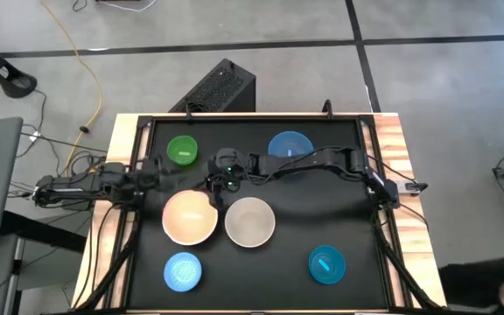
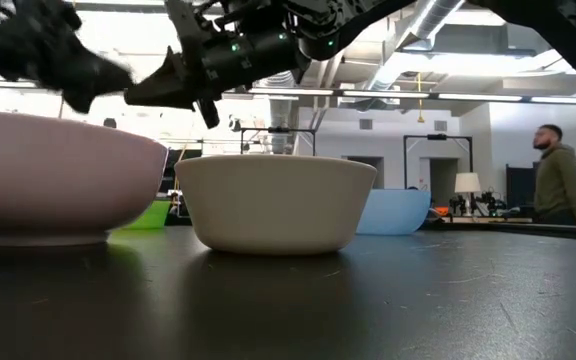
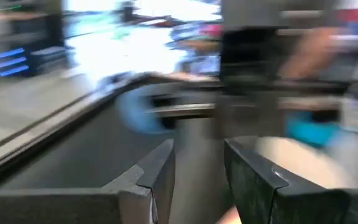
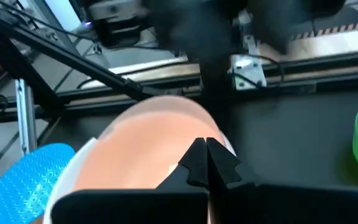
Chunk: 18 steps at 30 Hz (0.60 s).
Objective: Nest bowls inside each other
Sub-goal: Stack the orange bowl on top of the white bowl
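Observation:
A pink bowl (image 1: 187,219) and a cream bowl (image 1: 250,222) stand side by side on their bases at the middle of the black mat. Farther back stand a green bowl (image 1: 182,150) and a blue bowl (image 1: 290,146). A light blue bowl (image 1: 183,271) and a teal bowl (image 1: 326,265) sit near the front edge. My right gripper (image 4: 205,152) is shut and hangs above the pink bowl's far right rim (image 2: 133,95), clear of it. My left gripper (image 3: 197,168) is open with nothing between its fingers, at the table's left side (image 1: 166,175).
A wooden frame (image 1: 396,149) borders the mat. A black box (image 1: 221,87) stands on the floor behind the table. In the low view a person (image 2: 558,170) stands in the room far beyond the table.

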Motion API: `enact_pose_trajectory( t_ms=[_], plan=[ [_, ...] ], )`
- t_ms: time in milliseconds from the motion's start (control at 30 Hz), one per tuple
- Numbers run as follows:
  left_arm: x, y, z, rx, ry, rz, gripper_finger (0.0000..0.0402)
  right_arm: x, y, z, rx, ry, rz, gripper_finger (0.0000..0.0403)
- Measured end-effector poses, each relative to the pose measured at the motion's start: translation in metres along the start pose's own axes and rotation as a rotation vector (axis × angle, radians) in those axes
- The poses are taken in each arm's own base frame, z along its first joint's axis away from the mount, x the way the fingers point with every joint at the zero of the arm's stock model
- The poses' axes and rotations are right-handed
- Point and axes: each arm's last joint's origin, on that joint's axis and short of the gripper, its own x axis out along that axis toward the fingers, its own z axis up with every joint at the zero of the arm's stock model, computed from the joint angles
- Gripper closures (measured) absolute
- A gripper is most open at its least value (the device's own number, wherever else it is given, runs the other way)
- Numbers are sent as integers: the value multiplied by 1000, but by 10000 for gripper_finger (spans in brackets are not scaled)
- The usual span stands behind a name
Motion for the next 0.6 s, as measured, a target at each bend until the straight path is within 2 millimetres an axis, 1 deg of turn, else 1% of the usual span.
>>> enact_pose_trajectory(
  t_ms=[67,133,233,400,467,600],
  plan=[
    [0,-3,0,16,6,-120,276,-1,1,2,-1,-4,3,399],
    [0,-5,-1,19,20,-165,276,-4,2,3,2,16,1,399],
    [0,-4,-3,2,45,-162,276,-14,4,7,-16,75,-13,398],
    [-1,-4,-10,-48,116,-154,276,-45,12,27,-44,156,-153,398],
    [-1,-3,-12,-62,138,-131,276,-53,15,33,-63,157,-194,397],
    [-1,-1,-16,-85,173,-69,276,-67,23,46,-78,136,-204,397]
  ],
)
